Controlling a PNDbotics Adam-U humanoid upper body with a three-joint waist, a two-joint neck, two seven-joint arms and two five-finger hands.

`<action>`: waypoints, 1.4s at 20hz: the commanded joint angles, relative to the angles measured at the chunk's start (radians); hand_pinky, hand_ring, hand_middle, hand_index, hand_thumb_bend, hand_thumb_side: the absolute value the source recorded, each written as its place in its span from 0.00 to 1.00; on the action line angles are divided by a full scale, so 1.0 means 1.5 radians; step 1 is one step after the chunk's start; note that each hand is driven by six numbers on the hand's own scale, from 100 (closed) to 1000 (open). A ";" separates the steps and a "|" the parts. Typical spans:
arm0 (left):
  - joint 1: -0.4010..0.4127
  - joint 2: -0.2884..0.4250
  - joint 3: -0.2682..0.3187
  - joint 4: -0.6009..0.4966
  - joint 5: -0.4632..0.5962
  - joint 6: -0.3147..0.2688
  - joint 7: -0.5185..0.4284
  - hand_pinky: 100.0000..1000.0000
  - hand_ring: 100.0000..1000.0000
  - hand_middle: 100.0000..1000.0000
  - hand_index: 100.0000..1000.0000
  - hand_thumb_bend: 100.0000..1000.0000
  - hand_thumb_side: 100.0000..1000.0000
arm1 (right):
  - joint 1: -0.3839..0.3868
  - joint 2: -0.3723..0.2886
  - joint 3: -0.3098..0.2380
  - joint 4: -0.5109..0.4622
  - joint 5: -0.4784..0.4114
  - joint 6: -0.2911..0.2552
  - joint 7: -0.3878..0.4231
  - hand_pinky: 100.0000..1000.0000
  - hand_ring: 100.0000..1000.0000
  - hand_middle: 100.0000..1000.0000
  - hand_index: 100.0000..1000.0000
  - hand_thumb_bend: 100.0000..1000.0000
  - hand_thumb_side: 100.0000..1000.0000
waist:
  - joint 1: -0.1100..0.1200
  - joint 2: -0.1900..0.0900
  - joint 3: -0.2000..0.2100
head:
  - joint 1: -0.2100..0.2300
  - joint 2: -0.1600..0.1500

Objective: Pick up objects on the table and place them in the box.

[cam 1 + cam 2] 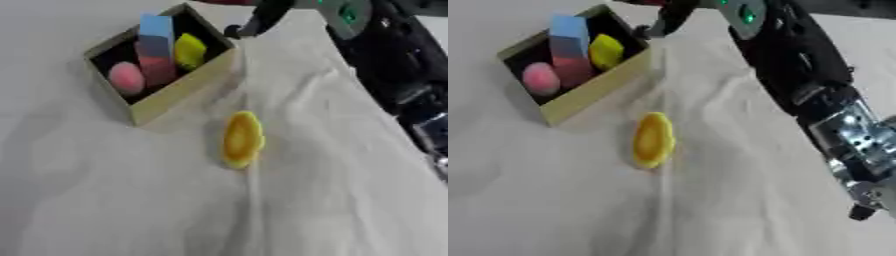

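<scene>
- The box point(179, 87) sits on the cloth-covered tabletop point(332, 200), holding a pink ball point(127, 78), a blue-and-pink block point(157, 47) and a yellow piece point(189, 51).
- A yellow oval object point(241, 139) lies on the cloth just in front of the box.
- The right hand point(667, 20) hovers beyond the box's far corner; whether its fingers are spread or pressed together cannot be told.

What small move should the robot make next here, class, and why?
Probably bring the right robot hand back from beside the box and down toward the yellow object. It lies alone on the cloth, outside the box, while other pieces already sit inside.
</scene>
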 commanded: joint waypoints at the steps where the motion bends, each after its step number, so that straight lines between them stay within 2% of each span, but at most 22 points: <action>1: -0.003 0.020 0.011 -0.010 -0.007 0.000 0.008 0.65 0.76 0.62 0.78 0.46 0.47 | 0.018 -0.069 0.012 -0.062 -0.036 -0.021 -0.010 0.85 0.89 0.74 0.85 0.32 0.14 | 0.009 -0.017 -0.001 | 0.010 0.002; 5: 0.001 0.023 0.014 -0.010 -0.010 0.001 0.012 0.65 0.76 0.62 0.78 0.46 0.47 | 0.069 -0.119 0.022 -0.124 -0.074 -0.040 -0.026 0.85 0.89 0.74 0.85 0.30 0.15 | 0.017 -0.013 -0.004 | 0.018 0.004; 13: 0.008 0.025 0.016 -0.010 -0.014 0.003 0.016 0.65 0.76 0.62 0.78 0.46 0.48 | 0.154 -0.165 0.030 -0.248 -0.143 -0.013 0.023 0.86 0.90 0.77 0.85 0.30 0.16 | 0.030 -0.006 -0.013 | 0.030 0.005; 17: 0.009 0.024 0.015 -0.010 -0.015 0.005 0.015 0.65 0.76 0.62 0.78 0.46 0.48 | 0.181 -0.172 0.037 -0.308 -0.144 0.006 0.049 0.86 0.91 0.78 0.86 0.30 0.17 | 0.033 -0.003 -0.014 | 0.031 0.008; 23: 0.008 0.021 0.013 -0.010 -0.014 0.006 0.013 0.65 0.76 0.62 0.78 0.46 0.48 | 0.211 -0.167 0.046 -0.397 -0.145 0.059 0.093 0.86 0.91 0.78 0.86 0.28 0.18 | 0.033 0.000 -0.011 | 0.030 0.010; 28: 0.008 0.018 0.011 -0.010 -0.013 0.007 0.011 0.65 0.76 0.62 0.78 0.46 0.48 | 0.216 -0.149 0.059 -0.425 -0.145 0.105 0.132 0.86 0.91 0.78 0.86 0.28 0.17 | 0.032 0.000 -0.007 | 0.027 0.011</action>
